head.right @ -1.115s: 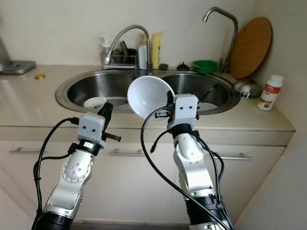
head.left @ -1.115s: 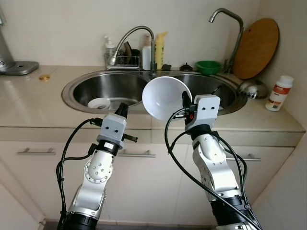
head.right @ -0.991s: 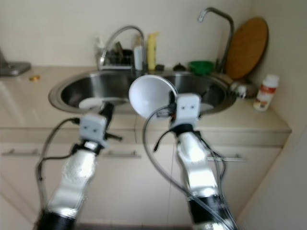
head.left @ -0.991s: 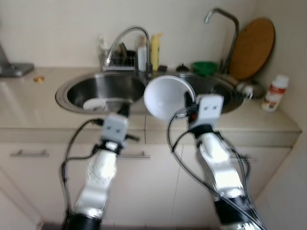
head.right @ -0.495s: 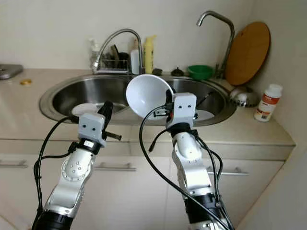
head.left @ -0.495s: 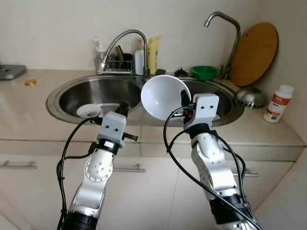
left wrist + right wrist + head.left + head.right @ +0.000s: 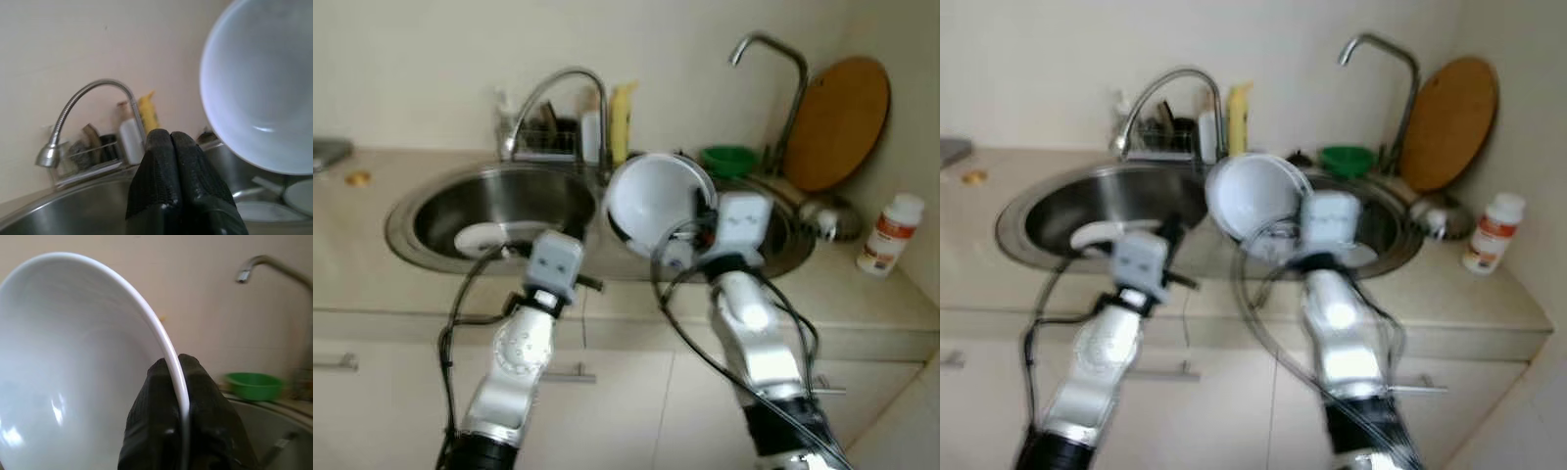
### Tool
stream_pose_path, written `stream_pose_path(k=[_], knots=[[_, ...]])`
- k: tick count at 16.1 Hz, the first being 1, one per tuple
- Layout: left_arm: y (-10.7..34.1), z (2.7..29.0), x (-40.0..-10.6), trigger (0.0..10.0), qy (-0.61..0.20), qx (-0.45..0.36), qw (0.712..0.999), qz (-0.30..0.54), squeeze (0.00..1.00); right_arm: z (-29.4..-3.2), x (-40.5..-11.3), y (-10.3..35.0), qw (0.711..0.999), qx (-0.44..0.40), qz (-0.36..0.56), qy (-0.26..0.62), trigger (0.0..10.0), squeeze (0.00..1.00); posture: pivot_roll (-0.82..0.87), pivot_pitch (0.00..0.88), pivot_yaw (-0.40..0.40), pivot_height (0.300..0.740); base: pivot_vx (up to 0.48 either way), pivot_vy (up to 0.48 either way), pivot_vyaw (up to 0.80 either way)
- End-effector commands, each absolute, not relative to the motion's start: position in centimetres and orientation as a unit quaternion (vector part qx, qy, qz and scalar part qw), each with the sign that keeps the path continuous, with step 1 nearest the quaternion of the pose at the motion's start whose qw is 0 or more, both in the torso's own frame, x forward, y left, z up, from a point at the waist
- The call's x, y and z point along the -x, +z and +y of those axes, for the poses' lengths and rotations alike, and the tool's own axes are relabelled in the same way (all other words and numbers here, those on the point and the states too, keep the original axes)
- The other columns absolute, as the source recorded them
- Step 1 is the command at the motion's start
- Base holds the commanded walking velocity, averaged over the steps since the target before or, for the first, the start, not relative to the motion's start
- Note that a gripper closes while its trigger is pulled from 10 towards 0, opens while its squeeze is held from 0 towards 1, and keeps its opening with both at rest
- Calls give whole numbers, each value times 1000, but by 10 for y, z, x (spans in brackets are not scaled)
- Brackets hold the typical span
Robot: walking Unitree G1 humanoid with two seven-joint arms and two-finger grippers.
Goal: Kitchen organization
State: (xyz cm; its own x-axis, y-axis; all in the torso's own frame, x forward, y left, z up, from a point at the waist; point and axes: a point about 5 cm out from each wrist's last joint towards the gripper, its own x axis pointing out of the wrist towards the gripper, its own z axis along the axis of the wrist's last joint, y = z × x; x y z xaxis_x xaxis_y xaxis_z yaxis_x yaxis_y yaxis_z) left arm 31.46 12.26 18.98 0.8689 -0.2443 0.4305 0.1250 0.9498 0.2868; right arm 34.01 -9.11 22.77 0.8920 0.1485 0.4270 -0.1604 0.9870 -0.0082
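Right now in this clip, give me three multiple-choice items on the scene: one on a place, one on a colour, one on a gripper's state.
1. Where does the wooden cutting board stand?
A. Flat in the left sink basin
B. Leaning on the wall behind the right end of the sink
C. On the floor

2. What colour is the small bowl at the back of the sink?
A. Green
B. Red
C. Black

3. How is the right gripper set?
A. Wide open over the counter
B. Shut on a bottle
C. Shut on the rim of the white bowl

Answers: 1 B, the round board stands on edge against the wall by the tall faucet. 2 A, it shows bright green beside that faucet. 3 C, the right wrist view shows one black finger on each side of the rim.
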Motion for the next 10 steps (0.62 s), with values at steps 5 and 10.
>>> stream_pose_path(k=[5,10], knots=[[193,113,-313,10000,-111,-122,956,-243,0,-99,-342,228,973,-1,-221,69,10000,0,61,0,-12,740,323,0,0],[191,112,-313,10000,-115,-122,956,-241,0,-95,-344,220,976,11,-200,80,10000,0,66,0,-14,740,322,0,0]])
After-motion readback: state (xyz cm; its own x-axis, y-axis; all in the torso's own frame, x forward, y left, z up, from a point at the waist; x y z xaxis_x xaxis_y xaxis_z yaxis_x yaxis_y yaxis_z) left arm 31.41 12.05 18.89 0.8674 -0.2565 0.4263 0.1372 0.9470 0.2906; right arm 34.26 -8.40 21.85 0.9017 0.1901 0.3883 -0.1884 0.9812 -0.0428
